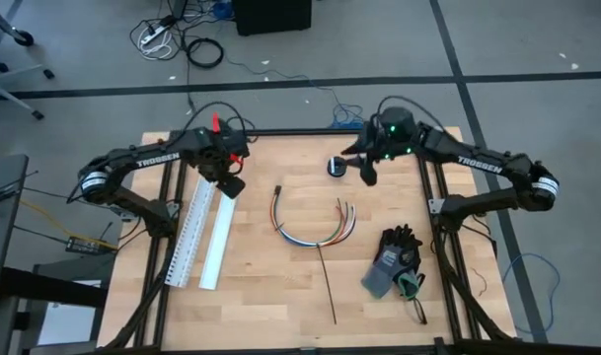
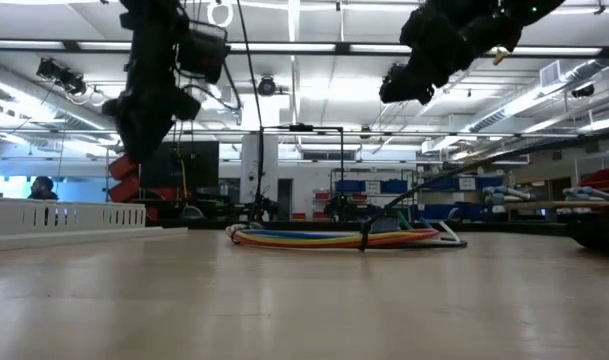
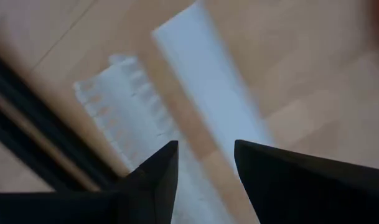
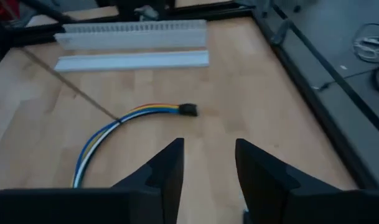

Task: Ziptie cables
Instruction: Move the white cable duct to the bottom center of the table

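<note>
The cables (image 1: pixel 310 223) lie in a curved bundle at the middle of the table, orange, blue, white and red, with a black plug (image 4: pixel 188 110) on one end. A thin black ziptie (image 1: pixel 327 283) runs from the bundle toward the near edge; in the right wrist view the ziptie (image 4: pixel 71 87) meets the cables (image 4: pixel 108 138). My left gripper (image 1: pixel 231 185) hangs open above the white channel pieces, pointing down. My right gripper (image 1: pixel 367 170) is open in the air at the far right, slanting down toward the bundle. Neither has anything between its fingers.
A white slotted channel (image 1: pixel 188 235) and its flat cover (image 1: pixel 217 242) lie side by side at the table's left, below my left gripper (image 3: pixel 205 149). A dark work glove (image 1: pixel 394 261) lies at the near right. A small round black object (image 1: pixel 337 166) sits at the far middle.
</note>
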Robot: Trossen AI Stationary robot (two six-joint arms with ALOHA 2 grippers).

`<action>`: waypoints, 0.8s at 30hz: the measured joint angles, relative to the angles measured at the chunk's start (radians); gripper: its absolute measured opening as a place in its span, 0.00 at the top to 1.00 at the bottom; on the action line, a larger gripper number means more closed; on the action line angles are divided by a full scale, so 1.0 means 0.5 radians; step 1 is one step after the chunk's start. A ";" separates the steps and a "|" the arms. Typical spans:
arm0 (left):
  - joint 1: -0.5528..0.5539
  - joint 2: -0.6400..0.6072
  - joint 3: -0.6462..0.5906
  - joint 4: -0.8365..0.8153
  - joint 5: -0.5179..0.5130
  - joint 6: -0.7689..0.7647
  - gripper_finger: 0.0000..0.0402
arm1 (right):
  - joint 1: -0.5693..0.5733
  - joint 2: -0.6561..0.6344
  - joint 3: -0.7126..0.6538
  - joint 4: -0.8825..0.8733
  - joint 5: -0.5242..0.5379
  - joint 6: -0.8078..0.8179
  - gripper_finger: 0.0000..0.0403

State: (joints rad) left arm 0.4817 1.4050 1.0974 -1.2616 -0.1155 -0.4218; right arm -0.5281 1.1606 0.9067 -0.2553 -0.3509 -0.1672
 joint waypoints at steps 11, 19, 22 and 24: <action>0.035 0.000 -0.371 0.183 0.157 0.047 0.61 | 0.144 0.000 -0.205 0.224 0.145 0.143 0.32; 0.038 0.000 -0.519 0.232 -0.103 -0.004 0.49 | 0.222 0.000 -0.205 0.211 0.192 0.139 0.14; 0.039 0.000 -0.589 0.346 -0.010 -0.010 0.46 | 0.250 0.000 -0.205 0.193 0.192 0.132 0.12; 0.037 0.001 -0.641 0.446 0.029 -0.011 0.45 | 0.265 0.000 -0.205 0.189 0.192 0.122 0.11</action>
State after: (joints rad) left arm 0.5003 1.4055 0.7767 -1.0388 -0.1012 -0.4274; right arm -0.3956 1.1606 0.8040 -0.1609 -0.2552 -0.1062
